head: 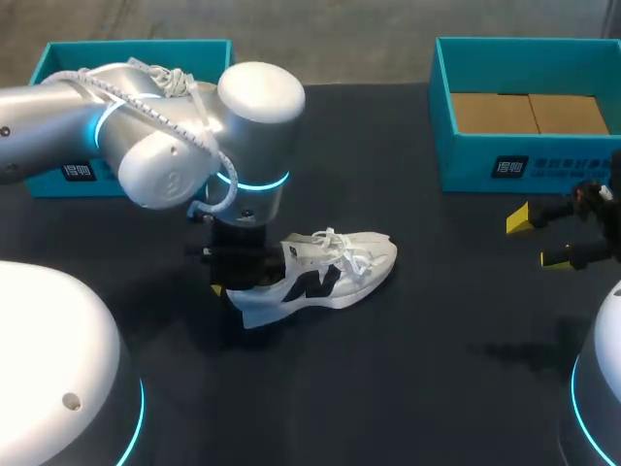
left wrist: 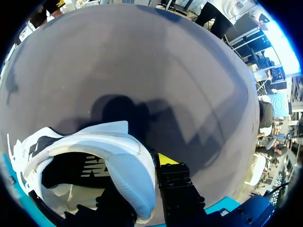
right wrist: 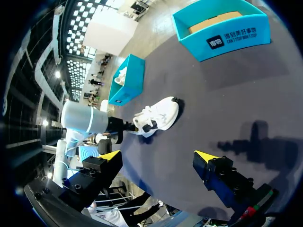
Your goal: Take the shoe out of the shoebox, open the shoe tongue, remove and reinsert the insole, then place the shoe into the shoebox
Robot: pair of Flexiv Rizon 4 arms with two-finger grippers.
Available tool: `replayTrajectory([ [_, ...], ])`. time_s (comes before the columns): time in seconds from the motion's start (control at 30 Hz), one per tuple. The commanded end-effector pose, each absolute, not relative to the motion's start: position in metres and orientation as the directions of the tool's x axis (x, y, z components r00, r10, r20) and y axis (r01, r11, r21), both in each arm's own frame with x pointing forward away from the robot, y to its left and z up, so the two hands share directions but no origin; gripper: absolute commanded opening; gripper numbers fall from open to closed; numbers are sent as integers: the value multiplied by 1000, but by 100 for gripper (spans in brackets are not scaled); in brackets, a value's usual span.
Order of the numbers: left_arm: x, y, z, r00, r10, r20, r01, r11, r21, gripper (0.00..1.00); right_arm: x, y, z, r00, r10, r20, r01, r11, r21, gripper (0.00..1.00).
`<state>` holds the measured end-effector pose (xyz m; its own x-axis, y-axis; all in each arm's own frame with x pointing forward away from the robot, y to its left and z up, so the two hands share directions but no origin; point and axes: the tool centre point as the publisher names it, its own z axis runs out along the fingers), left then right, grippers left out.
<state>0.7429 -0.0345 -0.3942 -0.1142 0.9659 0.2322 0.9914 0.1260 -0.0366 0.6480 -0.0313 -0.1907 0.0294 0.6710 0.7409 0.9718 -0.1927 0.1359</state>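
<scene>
Left wrist view: left gripper (left wrist: 142, 176) clamps shoe (left wrist: 94, 144) heel, likely steadying it for insole work; right gripper (right wrist: 157, 156) wide open, empty

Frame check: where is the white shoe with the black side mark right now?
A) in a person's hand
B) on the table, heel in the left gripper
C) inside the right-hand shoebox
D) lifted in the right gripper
B: the white shoe rests on the table, its heel pinched by the left gripper; the right gripper hangs open, apart from it.

Overhead onto worktop (head: 437, 369); left wrist tight against shoe (left wrist: 113, 156); right wrist farther off, sharing both.
</scene>
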Motion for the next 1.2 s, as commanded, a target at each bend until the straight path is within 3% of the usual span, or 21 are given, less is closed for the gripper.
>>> replayTrajectory([
  [0.03,745,-37,-401,-116,967,228,991,129,-45,0,636,-32,-188,32,673,739,916,-316,248,100],
  [0.13,745,-38,-401,-118,967,226,990,133,-51,39,636,-32,-188,32,673,739,916,-316,248,100],
  [0.2,744,-39,-400,-116,968,224,990,131,-55,100,636,-32,-188,32,673,739,916,-316,248,100],
  [0.53,733,-41,-368,-174,981,80,982,180,-66,100,636,-32,-188,32,673,739,916,-316,248,100],
  [1.0,725,-16,-321,-486,846,-220,874,470,-123,100,636,-32,-188,32,673,739,916,-316,248,100],
  [1.2,724,-10,-313,-517,812,-269,855,500,-136,100,636,-32,-188,32,673,739,916,-316,248,100],
])
